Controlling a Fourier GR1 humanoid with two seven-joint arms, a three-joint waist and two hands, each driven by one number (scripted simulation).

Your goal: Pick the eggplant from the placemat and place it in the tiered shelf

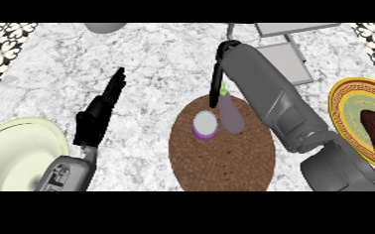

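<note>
Brown woven placemat (219, 158) carries the eggplant (233, 114), lying next to a small purple tub with a white lid, so nothing has been lifted yet. The right hand (217, 82) points down just beside the eggplant's green stem; whether its fingers pinch anything cannot be told. The left hand (102, 109) rests with fingers straight. The grey tiered shelf (282, 54) waits beyond. No writing is legible.

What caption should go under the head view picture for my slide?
Right hand reaches down to the eggplant on the brown placemat, beside a small purple tub with a white lid.
</note>
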